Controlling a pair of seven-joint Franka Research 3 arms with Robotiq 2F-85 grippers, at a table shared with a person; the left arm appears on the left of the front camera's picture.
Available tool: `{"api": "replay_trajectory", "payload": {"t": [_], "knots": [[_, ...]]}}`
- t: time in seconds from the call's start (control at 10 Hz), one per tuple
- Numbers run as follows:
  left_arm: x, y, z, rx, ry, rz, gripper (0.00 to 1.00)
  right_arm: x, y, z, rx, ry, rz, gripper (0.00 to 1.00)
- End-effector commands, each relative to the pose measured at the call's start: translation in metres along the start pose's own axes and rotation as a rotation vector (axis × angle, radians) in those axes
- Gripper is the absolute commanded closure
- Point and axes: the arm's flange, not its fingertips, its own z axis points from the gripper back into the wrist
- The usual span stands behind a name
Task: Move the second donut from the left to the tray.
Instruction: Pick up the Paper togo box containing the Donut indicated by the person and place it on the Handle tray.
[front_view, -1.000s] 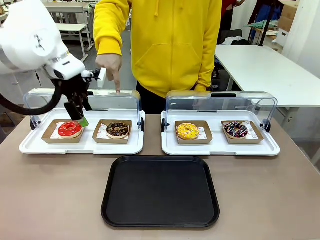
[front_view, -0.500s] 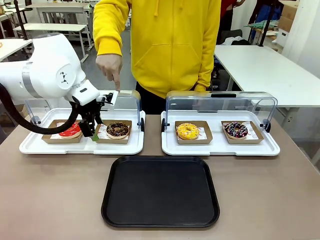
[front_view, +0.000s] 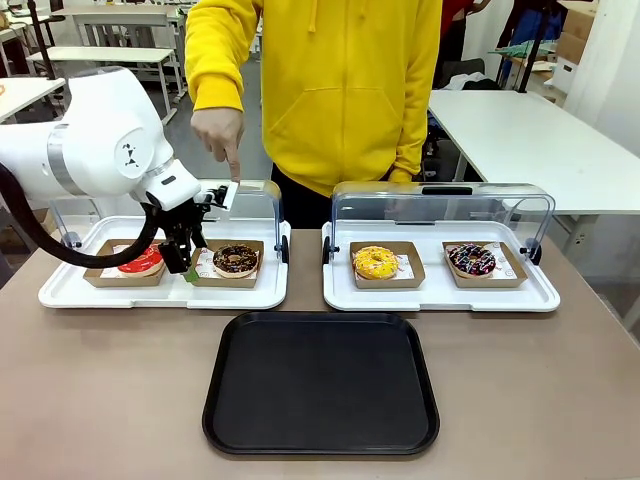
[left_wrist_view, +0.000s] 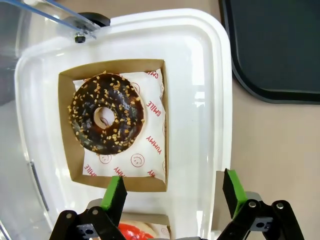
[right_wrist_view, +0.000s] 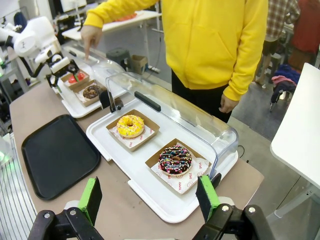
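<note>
Dark-glazed second donut from the left (front_view: 236, 260) is sitting in its holder (front_view: 225, 281) at centre left; left gripper (front_view: 186, 262) is hovering beside it, jaws released; right gripper (right_wrist_view: 149, 194) likewise released.

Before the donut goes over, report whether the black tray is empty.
Empty: the tray is bare black all over in the front view; the chocolate donut sits in its cardboard holder.

Pose: left arm (front_view: 100, 150) enters from the left with the elbow raised and the wrist bent down. The left gripper (front_view: 184, 262) points steeply downward and sits low. Its fingers (left_wrist_view: 115, 192) are spread wide, green pads facing each other, nothing between them. The right gripper (right_wrist_view: 149, 196) is held high and angled forward and down, fingers likewise wide apart and empty.
</note>
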Motion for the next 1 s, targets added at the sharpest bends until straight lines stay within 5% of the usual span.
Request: {"api": "replay_trajectory", "payload": {"t": [0.0, 0.9], "knots": [[-0.003, 0.001, -0.008, -0.011, 0.011, -0.006, 0.00, 0.002, -0.003, -0.001, -0.001, -0.031, 0.024, 0.00], [-0.017, 0.025, -0.036, -0.019, 0.038, -0.028, 0.00, 0.002, -0.003, -0.001, -0.001, -0.031, 0.024, 0.00]]}}
